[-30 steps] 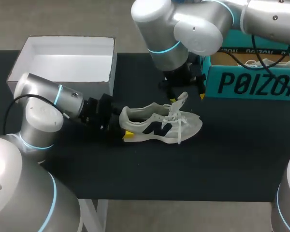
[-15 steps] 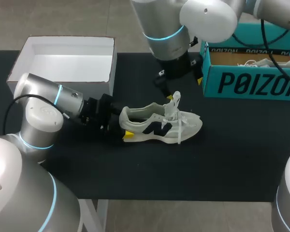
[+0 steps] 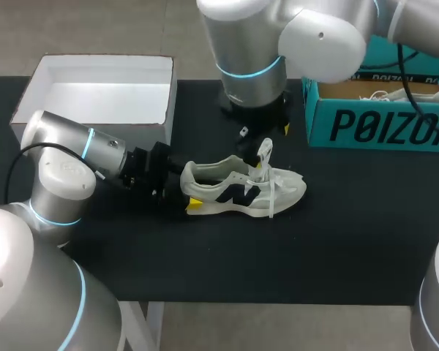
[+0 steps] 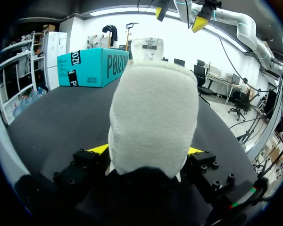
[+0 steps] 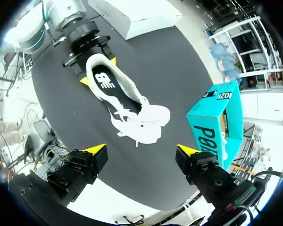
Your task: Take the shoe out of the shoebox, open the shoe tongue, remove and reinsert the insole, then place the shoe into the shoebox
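A pale grey and white shoe stands on its sole on the black table, toe to the right. Its tongue stands pulled up. My left gripper is shut on the heel; in the left wrist view the padded heel fills the space between both yellow-tipped fingers. High above the shoe, my right gripper is open with nothing in it. From there I look into the shoe and see the dark insole with a white logo.
A teal shoebox stands at the back right with another pale shoe inside. An open white box sits at the back left. The front half of the table is bare.
My right arm has lifted up and back from the tongue, which it was beside a second ago. The tongue now stands free. The left arm and the shoe have not moved.
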### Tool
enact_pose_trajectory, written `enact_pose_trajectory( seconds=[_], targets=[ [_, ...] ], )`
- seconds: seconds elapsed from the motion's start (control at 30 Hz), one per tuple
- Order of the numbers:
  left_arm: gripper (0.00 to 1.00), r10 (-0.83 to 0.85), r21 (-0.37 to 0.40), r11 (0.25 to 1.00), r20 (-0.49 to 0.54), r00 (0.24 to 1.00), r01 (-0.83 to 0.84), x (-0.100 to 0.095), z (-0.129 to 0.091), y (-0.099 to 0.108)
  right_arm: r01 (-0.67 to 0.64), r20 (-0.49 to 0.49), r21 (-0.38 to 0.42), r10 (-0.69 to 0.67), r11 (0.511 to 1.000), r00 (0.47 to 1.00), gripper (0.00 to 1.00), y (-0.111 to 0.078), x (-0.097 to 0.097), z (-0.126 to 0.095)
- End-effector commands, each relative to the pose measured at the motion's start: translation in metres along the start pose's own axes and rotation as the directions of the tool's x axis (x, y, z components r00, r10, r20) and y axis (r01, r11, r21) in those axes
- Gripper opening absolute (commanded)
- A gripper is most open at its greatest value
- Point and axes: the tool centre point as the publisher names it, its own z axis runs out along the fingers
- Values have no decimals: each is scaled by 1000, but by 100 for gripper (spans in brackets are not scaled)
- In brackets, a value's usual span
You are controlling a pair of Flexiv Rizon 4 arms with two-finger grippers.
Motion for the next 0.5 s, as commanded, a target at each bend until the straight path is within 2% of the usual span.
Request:
enact_pose_trajectory(
  seconds=[0.03,0.1,0.17,0.3,0.37,0.5],
  targets=[
    [0,0,0,1000,-1,1000,0,0,1,1,738,87,69,-741,672,666,0,19,11,2],
    [0,0,0,1000,-1,1000,0,0,1,1,780,76,61,-782,623,619,0,25,14,1],
    [0,0,0,1000,-1,1000,0,0,1,1,793,64,53,-795,607,604,0,30,16,1],
    [0,0,0,1000,-1,1000,0,0,1,1,824,51,-41,-823,565,566,0,44,23,-2],
    [0,0,0,1000,-1,1000,0,0,1,1,829,37,-32,-828,559,560,0,50,27,-2],
    [0,0,0,1000,-1,1000,0,0,1,1,829,37,-32,-828,559,560,0,50,27,-2]
  ],
)
